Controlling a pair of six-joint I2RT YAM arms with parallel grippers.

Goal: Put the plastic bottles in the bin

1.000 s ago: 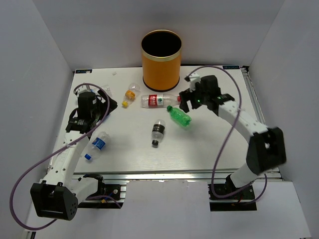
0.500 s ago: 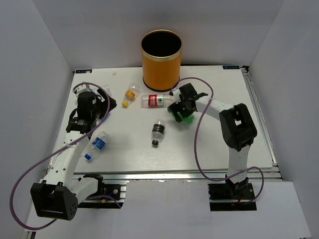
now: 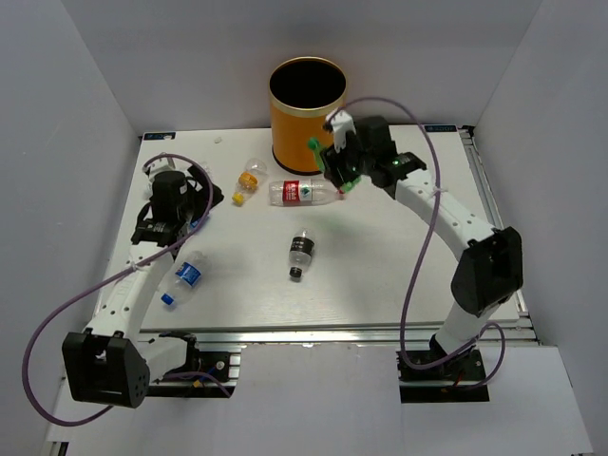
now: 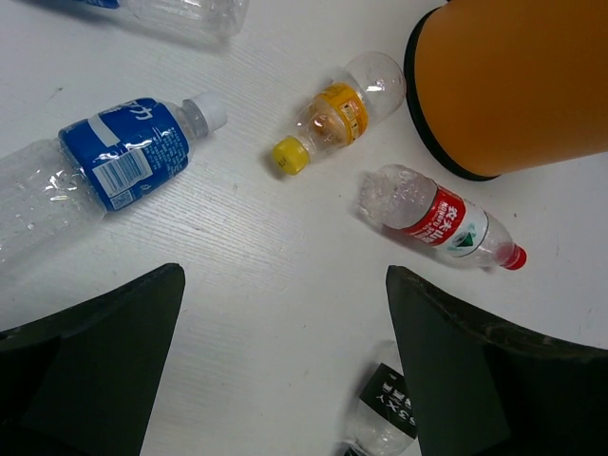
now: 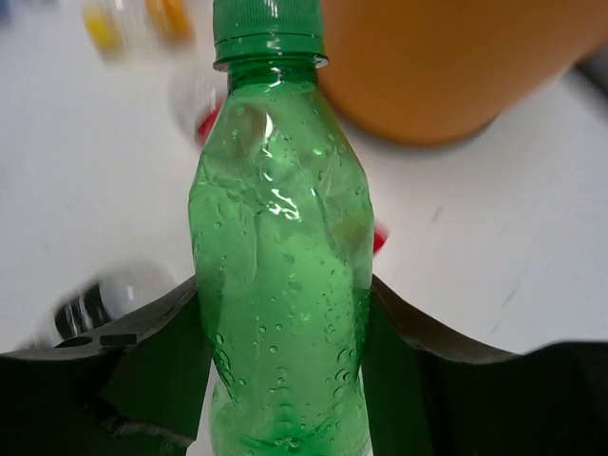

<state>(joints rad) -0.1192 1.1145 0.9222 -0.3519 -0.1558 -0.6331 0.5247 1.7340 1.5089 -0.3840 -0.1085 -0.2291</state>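
Pinching the green bottle (image 5: pixel 280 266) at mid-body with the right end effector (image 3: pixel 337 163), one finger on each flank, green cap poking out past the fingertips. Held clear of the bench (image 3: pixel 380 275), just beside the right wall of the bin (image 3: pixel 306 123), cap end toward the bin in top view, not inside it. Bin upright at the far middle of the bench, orange, black inside, mouth facing up. Just below the held bottle in top view: red-label bottle (image 3: pixel 304 192) lying on its side, red cap to the right, in front of the bin, a small gap between them. Left of that, yellow-capped bottle (image 3: pixel 249 176) on its side, near the bin's left foot, not touching. Nearer the bench middle, black-label bottle (image 3: pixel 301 250) lying flat, black cap toward the near edge. By the left arm, blue-capped bottle (image 3: pixel 185 275) with blue label, lying flat, cap toward the near left. Left end effector (image 4: pixel 285 285) spread wide, nothing between the fingers, hovering over the left part of the bench. In left wrist view, a pale-capped bottle (image 4: pixel 104 161) with blue label lying flat, left of the yellow-capped one, well apart from the bin. One more clear bottle cut off at the top edge there, details unreadable. Right wrist background blurred.
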